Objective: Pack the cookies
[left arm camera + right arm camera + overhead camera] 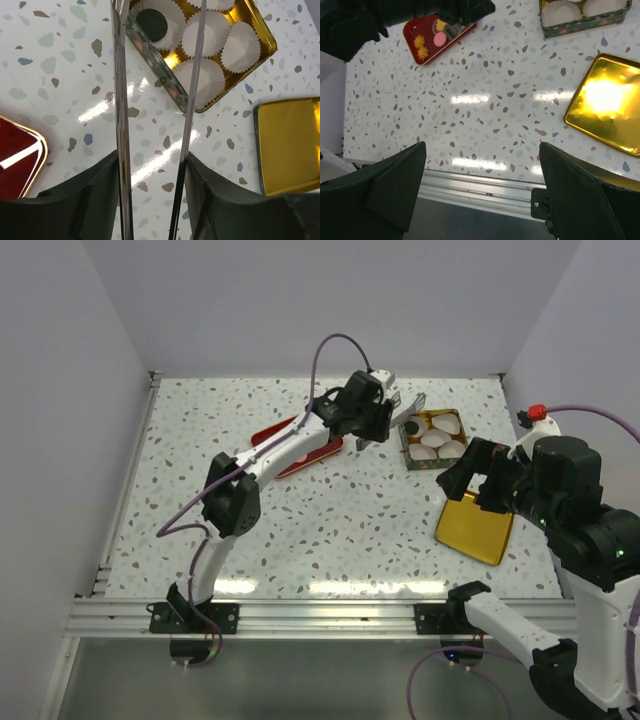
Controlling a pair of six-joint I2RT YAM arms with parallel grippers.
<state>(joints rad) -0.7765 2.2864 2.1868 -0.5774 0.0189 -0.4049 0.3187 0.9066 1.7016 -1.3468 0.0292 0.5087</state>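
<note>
My left gripper holds metal tongs by their two arms, reaching toward the far left corner of the green tin. The tong arms stand apart with nothing between them. One dark cookie lies in a white paper cup in the tin. The red tray holds orange cookies and a pink cookie. My right gripper is open and empty, high above the table's near right part.
Several empty white paper cups fill the tin. The gold tin lid lies flat near my right gripper. White walls stand on three sides. A metal rail runs along the near edge.
</note>
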